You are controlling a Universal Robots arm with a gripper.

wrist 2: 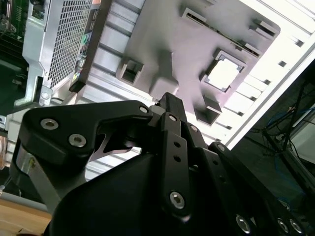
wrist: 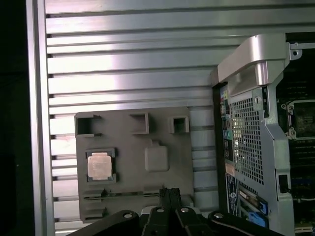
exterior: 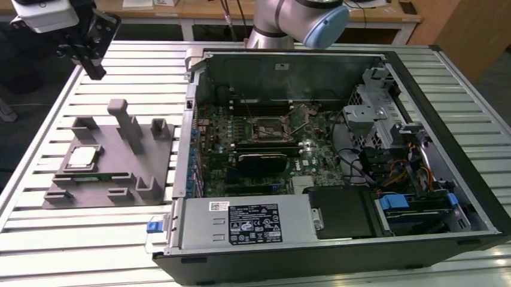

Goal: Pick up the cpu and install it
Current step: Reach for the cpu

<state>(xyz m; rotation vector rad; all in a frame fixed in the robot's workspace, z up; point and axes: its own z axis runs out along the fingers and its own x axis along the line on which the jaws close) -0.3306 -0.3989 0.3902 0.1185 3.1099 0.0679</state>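
Exterior view, risk: the claw (exterior: 96, 74) is pressed together and holds nothing. Lowered like this, it would likely strike the cpu (exterior: 82, 156) on its metal top rather than straddle it.
Exterior view, risk: a tall post (exterior: 121, 119) stands on the grey tray (exterior: 112, 194) near the chip's pocket. A slanting approach could clip it.
Exterior view, position: the cpu lies flat in its pocket toward the exterior view's left of the tray. The claw hangs high above the tray, well apart from the chip.
Second wrist view, risk: the post (wrist 2: 165, 81) sits close ahead of the claw (wrist 2: 167, 97). A straight run to the cpu (wrist 2: 224, 73) passes just beside it.
Second wrist view, position: the chip is off to one side, not under the tips.
First wrist view, risk: a lopsided pinch could tilt the cpu (wrist: 100, 165), and a tilted chip may harm the socket (wrist: 301, 118).
First wrist view, position: the claw (wrist: 170, 191) is over the tray's edge (wrist: 184, 162), fingers together. The cpu is apart from it and seated square.
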